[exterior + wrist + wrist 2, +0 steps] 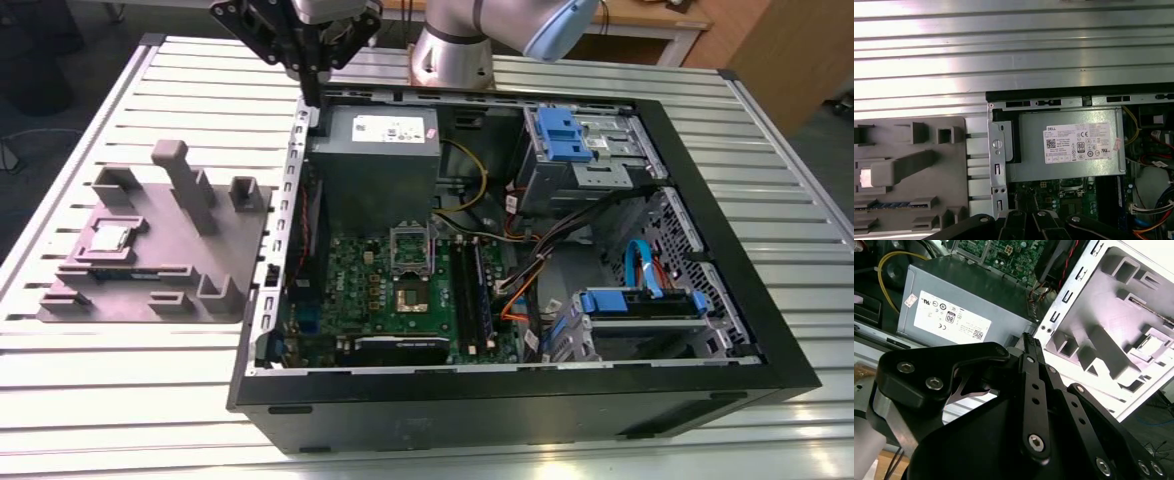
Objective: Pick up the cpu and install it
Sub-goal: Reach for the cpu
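The cpu, a small silver square, lies in a recess of the grey fixture on the table at the exterior view's left; in the second wrist view the cpu shows as a bright square in that fixture. My gripper hangs over the back left corner of the open computer case, well away from the cpu. Its black fingers are shut with nothing between them. Inside the case lies the green motherboard with its metal-framed socket.
A grey power supply with a white label sits just below my gripper. Blue drive cages, cables and memory slots crowd the rest of the case. A tall post rises from the fixture. Ribbed metal table surrounds everything.
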Tool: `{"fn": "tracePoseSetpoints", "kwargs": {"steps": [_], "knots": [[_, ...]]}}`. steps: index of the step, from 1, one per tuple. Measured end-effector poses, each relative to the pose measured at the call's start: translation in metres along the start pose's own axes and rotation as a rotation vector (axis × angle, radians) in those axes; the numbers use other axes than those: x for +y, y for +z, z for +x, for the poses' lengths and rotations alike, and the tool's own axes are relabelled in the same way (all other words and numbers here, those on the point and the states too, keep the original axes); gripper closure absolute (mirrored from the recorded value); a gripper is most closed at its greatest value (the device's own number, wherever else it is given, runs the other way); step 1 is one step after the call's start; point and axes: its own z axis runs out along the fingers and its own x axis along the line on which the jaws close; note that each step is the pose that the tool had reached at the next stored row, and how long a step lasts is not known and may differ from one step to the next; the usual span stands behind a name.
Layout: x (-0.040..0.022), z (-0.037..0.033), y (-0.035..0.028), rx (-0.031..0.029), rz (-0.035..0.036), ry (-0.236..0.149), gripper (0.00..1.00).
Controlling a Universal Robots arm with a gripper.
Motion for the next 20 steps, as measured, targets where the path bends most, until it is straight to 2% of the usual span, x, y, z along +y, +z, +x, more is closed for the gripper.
{"fn": "tracePoseSetpoints", "kwargs": {"steps": [20], "knots": [[-0.0005,0.0062,-0.0002,0.0,0.0,0.0,0.9]]}}
